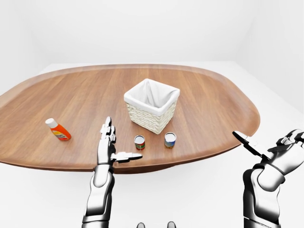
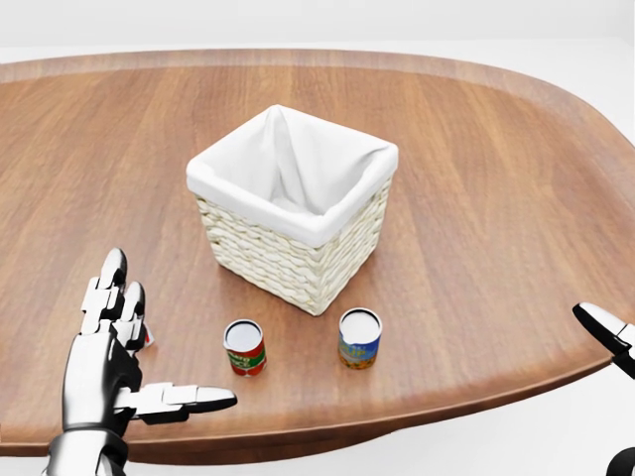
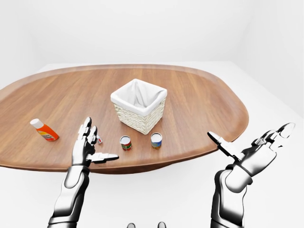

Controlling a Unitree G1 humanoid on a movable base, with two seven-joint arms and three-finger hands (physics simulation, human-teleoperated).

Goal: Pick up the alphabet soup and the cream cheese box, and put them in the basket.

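Just below the white-lined wicker basket on the wooden table stand 2 cans, a red-labelled can left of the blue-labelled alphabet soup, while the left hand, fingers spread, hides most of the cream cheese box, and the right hand hangs spread off the table's edge.

The left robot hand hides most of the cream cheese box (a sliver shows).

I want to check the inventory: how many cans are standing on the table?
2. The red-labelled can stands below the basket in the head view; the blue-labelled can stands to its right. Nothing shows whether the basket hides another.
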